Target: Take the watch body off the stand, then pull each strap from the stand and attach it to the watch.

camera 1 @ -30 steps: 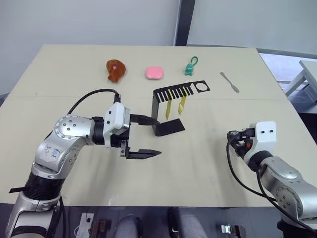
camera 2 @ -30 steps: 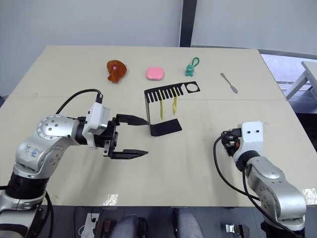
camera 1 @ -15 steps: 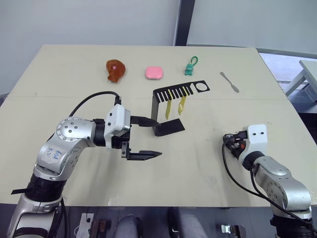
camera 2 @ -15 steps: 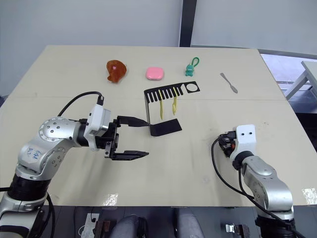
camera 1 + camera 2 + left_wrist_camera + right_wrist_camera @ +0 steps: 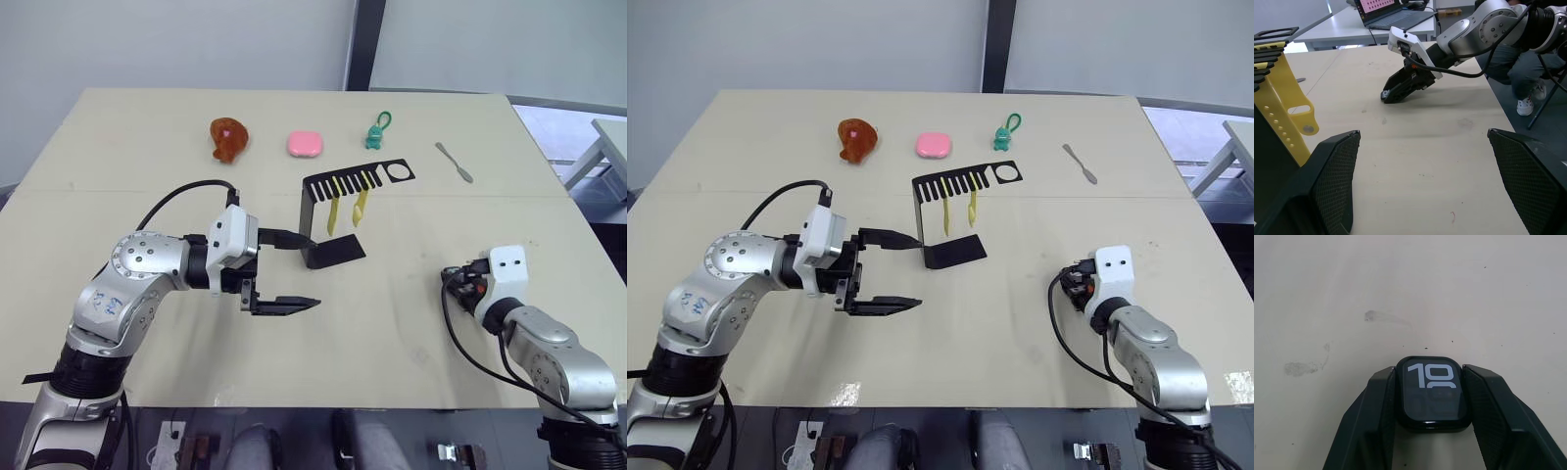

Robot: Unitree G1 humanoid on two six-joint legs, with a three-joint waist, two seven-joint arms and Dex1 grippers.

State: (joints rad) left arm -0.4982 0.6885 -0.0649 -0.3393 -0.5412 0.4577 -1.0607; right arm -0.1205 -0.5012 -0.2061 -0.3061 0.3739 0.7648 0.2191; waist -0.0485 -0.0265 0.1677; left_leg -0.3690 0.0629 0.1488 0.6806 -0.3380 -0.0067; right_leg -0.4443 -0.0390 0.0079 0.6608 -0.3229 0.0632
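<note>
Right hand point(image 5: 1432, 431) clamps the watch point(image 5: 1433, 392) low over the bench point(image 5: 392, 323), face out, apparently kept ready for fitting, while the left hand point(image 5: 299, 272), spread wide, sits beside the stand point(image 5: 333, 220) where both yellow straps point(image 5: 345, 210) hang.

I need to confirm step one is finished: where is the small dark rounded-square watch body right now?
The dark watch body is clamped between the right gripper's black fingers, low over the beige table on the robot's right, away from the black stand.
</note>
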